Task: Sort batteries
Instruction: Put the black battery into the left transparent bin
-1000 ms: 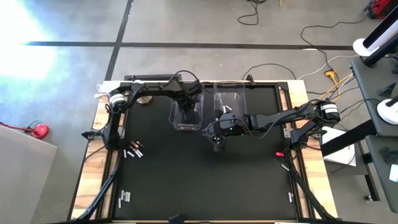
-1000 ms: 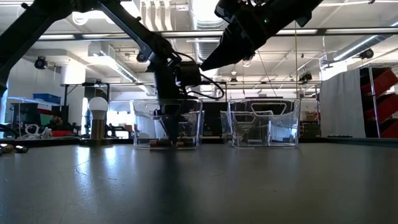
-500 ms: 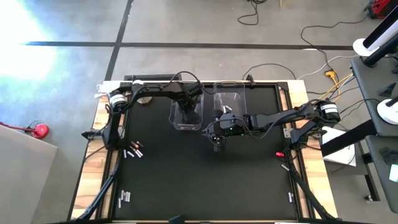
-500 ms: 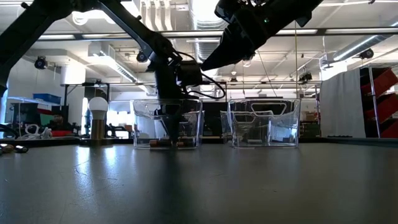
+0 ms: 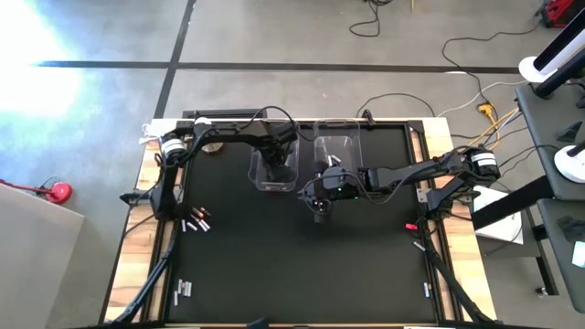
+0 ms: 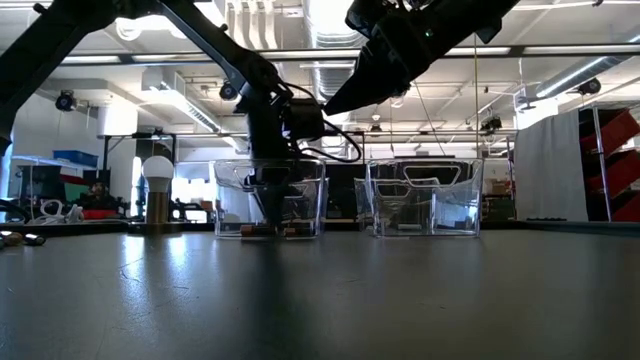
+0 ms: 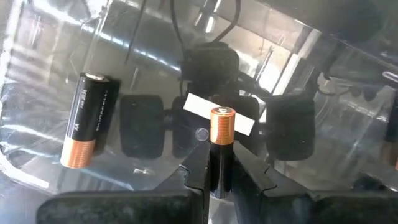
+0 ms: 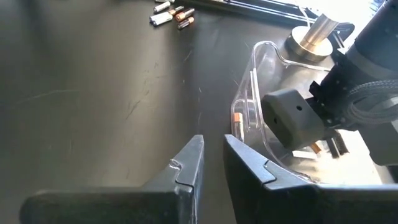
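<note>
My left gripper (image 5: pixel 274 168) reaches down into the left clear bin (image 5: pixel 258 174) and is shut on a black-and-copper battery (image 7: pixel 221 134). A second black-and-copper battery (image 7: pixel 87 121) lies on its side on that bin's floor. My right gripper (image 5: pixel 319 206) hovers over the dark mat just near of the right clear bin (image 5: pixel 336 139). Its fingers (image 8: pixel 213 155) are a little apart with nothing between them. Loose batteries lie on the mat near the left edge (image 5: pixel 195 221), at the near left (image 5: pixel 183 291) and along the right edge (image 5: pixel 426 290). My left gripper pinches the battery's black body (image 7: pixel 220 171) between its two fingers, coming from above and pointing down into the bin. The battery lies along the fingers, with its copper end (image 7: pixel 222 123) sticking out past the fingertips. I cannot tell whether that end touches the bin floor.
A round silver knob-like object (image 8: pixel 314 32) stands to the left of the left bin, seen as a post with a white top (image 6: pixel 157 190) in the low view. A small red thing (image 5: pixel 412 226) lies near the right edge. Open mat (image 5: pixel 302 265) spreads between the bins and the near edge.
</note>
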You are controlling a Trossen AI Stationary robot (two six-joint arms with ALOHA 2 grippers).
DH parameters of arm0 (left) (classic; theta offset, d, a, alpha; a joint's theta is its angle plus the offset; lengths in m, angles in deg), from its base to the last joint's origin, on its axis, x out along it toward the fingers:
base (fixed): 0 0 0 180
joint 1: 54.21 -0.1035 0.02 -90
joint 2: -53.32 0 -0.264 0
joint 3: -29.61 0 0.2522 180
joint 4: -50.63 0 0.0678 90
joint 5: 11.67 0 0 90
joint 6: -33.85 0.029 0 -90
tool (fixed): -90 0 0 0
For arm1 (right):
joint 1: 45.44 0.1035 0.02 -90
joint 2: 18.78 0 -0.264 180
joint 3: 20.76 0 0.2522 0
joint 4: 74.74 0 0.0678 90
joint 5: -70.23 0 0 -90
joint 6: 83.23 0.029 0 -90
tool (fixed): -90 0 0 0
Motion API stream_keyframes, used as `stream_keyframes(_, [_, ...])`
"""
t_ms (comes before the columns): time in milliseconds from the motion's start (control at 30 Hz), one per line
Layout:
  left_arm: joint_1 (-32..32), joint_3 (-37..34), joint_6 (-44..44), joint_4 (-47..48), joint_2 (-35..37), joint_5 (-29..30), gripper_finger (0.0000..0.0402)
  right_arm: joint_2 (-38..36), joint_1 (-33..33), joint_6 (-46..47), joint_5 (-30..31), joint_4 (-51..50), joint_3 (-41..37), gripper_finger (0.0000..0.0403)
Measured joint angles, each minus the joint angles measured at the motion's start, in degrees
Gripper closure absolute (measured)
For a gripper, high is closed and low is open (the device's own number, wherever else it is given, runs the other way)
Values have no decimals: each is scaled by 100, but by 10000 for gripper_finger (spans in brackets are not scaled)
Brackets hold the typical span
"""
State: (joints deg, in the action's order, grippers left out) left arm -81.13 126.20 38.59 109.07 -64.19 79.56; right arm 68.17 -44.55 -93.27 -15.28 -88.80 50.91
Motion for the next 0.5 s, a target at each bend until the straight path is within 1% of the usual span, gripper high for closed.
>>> stream_keyframes(267, [31, 0, -81, 204, 2, -71, 376, 0, 0, 0, 1, -31, 0, 351])
stream_keyframes(500, [37, 0, 57, 317, 3, -80, 376, 0, 0, 0, 1, -76, 0, 351])
